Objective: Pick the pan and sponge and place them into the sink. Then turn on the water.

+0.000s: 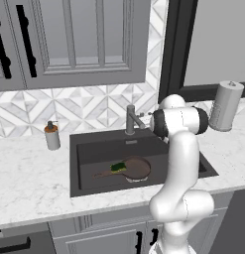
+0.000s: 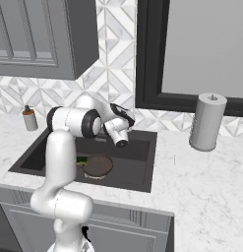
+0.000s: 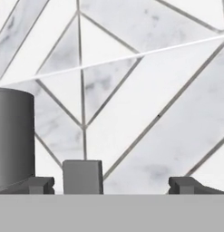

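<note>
Gripper (image 3: 111,183) spread wide with nothing held, tips pointed at the tiled wall (image 3: 145,90) just beside the faucet (image 3: 12,136); seen from the left base camera hovering by the faucet (image 1: 131,119) at the back rim of the sink (image 1: 74,163).

Left to right across the counter:

- Soap bottle (image 1: 52,135) standing left of the basin, well apart from the arm.
- Sponge (image 1: 118,167) lying inside the sink, touching the pan's near-left edge; same spot from the right base camera (image 2: 82,160).
- Pan (image 1: 135,168) flat on the sink floor over the drain, handle pointing left; also seen at (image 2: 98,166). Both placed, so water likely the step left; no blue stream visible yet.
- Paper towel roll (image 1: 226,105) upright on the counter at far right.

Handling, as a judgement: faucet rigid metal, smooth and probably slippery, so best taken on the small lever block (image 3: 82,176) sitting between the two tips, pushed or nudged rather than squeezed hard. Pan stiff and fairly heavy, best held by the handle. Sponge soft and light, easily crushed.

No brands, labels or readable writing anywhere.
</note>
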